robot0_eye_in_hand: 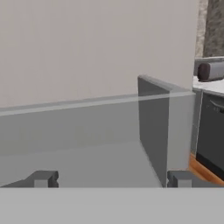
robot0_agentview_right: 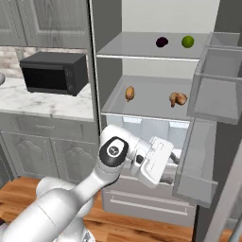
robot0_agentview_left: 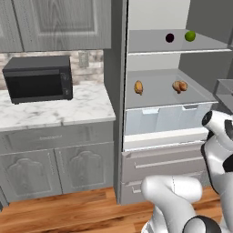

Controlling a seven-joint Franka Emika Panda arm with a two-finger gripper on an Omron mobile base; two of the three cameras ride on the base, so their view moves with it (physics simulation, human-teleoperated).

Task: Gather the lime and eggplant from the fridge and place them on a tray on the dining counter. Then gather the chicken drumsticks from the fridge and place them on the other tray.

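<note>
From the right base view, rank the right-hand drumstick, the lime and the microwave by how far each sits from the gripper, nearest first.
1. Right-hand drumstick, on the middle fridge shelf, just above the gripper, whose jaws stand open.
2. Lime, on the top shelf, higher up on the right.
3. Microwave, on the counter, far off to the left.

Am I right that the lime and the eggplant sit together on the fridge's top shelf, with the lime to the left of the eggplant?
Not quite. They do share the top shelf, but the lime lies to the right of the eggplant, not the left. The left base view shows this, and the right base view agrees.
</note>
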